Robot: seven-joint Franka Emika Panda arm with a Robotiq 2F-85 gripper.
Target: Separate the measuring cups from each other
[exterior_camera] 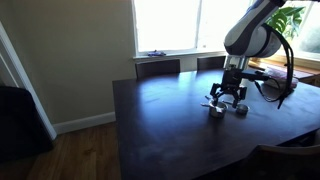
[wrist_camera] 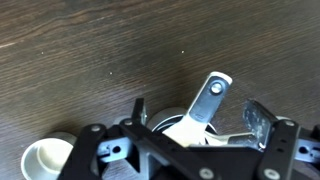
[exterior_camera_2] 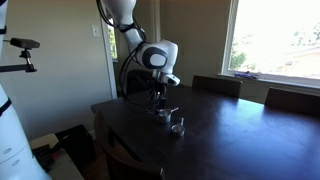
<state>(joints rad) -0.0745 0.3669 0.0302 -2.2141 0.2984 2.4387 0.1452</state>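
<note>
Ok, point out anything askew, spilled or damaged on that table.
Nothing stands out. The measuring cups lie on the dark table, one cup a little apart from the rest; no spill or damage shows.

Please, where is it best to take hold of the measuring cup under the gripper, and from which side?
Probably the flat handle, from straight above, jaws closing across its narrow width. It sticks out straight from the measuring cup, clear of the other cup, and lies between the fingers of the open gripper.
</note>
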